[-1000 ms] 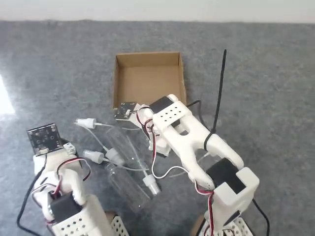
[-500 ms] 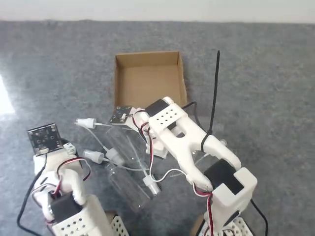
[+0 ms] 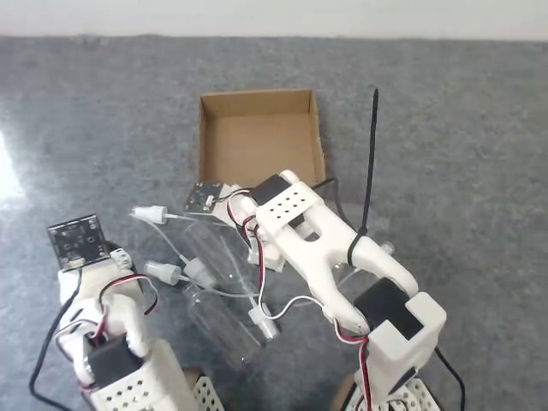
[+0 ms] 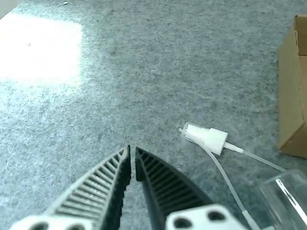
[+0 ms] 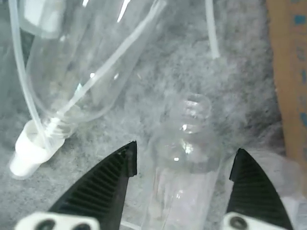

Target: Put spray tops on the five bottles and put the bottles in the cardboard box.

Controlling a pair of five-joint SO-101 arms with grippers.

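White moulded arm links (image 3: pixel 330 244), perforated hole grids; black servo blocks (image 3: pixel 385 301); red, white and black wire loops (image 3: pixel 295 300); black cable tie (image 3: pixel 370 154); left gripper (image 4: pixel 133 151) and right gripper (image 5: pixel 186 148) black, ribbed, on screw-holed white bases.

One cardboard box (image 3: pixel 257 141) is sitting on the desk (image 3: pixel 454 128). Four white spray tops (image 3: pixel 152 212) are showing in the high view. At least three clear bottles (image 3: pixel 224 330) are lying among them, overlapping and partly hidden, so their exact number is not coming clear. Two arms (image 3: pixel 334 248) are standing beside them.

Bottles (image 3: pixel 219 315) before cardboard box (image 3: pixel 257 147)
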